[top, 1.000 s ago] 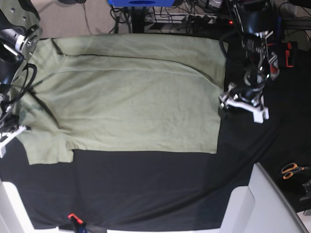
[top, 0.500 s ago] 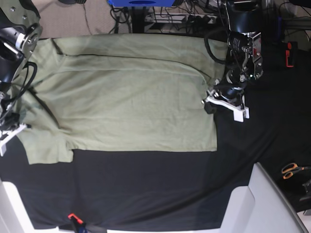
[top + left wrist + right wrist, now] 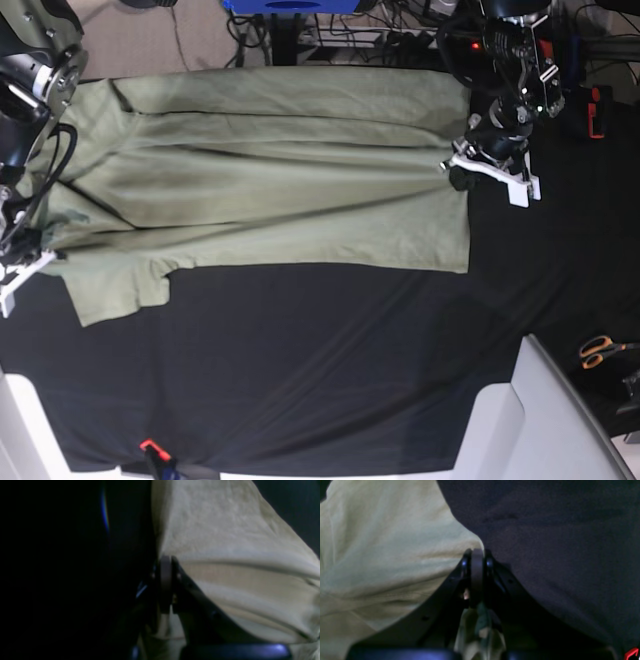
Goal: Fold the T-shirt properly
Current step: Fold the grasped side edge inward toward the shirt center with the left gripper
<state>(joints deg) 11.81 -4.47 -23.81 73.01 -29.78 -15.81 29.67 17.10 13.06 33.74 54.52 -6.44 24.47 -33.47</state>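
T-shirt (image 3: pixel 270 180) stretched between left gripper (image 3: pixel 462 172), right gripper (image 3: pixel 30 245), both clamped on it

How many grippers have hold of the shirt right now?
2. The left gripper pinches the T-shirt at its hem edge; the right gripper pinches it at the shoulder, opposite. Both jaws look closed on fabric.
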